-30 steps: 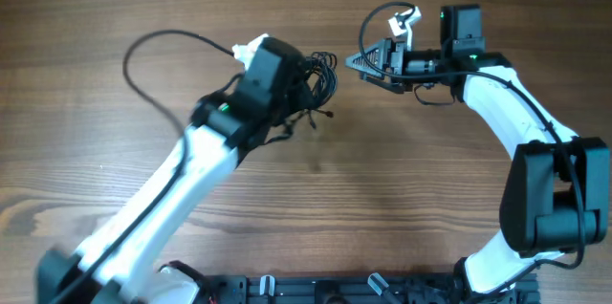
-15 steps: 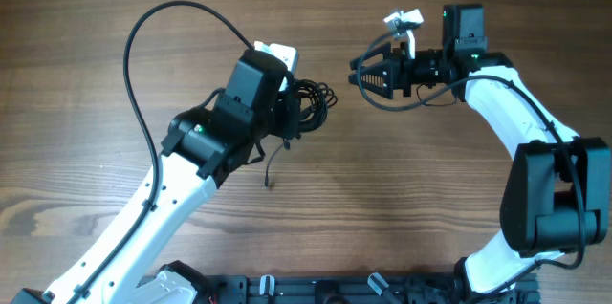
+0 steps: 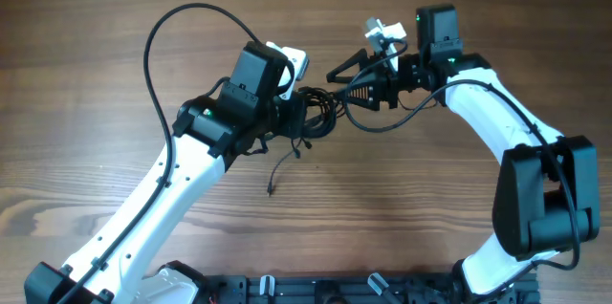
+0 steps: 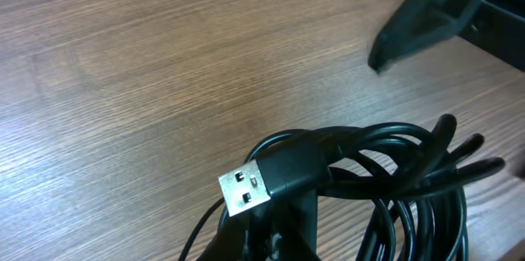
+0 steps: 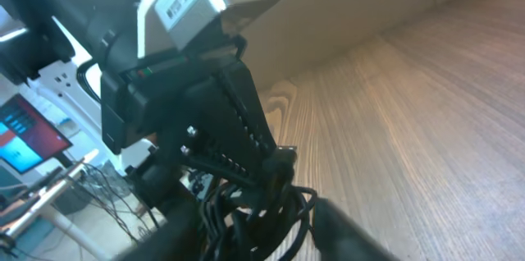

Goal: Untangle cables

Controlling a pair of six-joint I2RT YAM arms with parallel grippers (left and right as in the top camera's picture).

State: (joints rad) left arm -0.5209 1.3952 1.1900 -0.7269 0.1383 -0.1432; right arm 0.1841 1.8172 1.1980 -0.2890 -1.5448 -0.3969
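Two grippers meet at one small knot near the middle of the wooden table [image 3: 459, 237]. The left gripper [image 3: 302, 113] is clamped on the cables [image 3: 321, 113]. In its wrist view a USB plug [image 4: 246, 191] juts out past the finger, with black loops fanned beside it. The right gripper [image 3: 342, 89] has its jaws about half open and closing, with the cables already between its fingers. One loose tail [image 3: 277, 172] hangs from the knot above the wood.

If the right one bites several loops at once and pulls, I'd expect the knot to cinch tighter. The plug could also snag in a loop, or the bunch could slip from the left's hold.

From above, the left fingers sit mostly under their own wrist. I can't count the cords or trace which crosses which. The right wrist view is blurry, with its own fingers just dark smears at the bottom edge.
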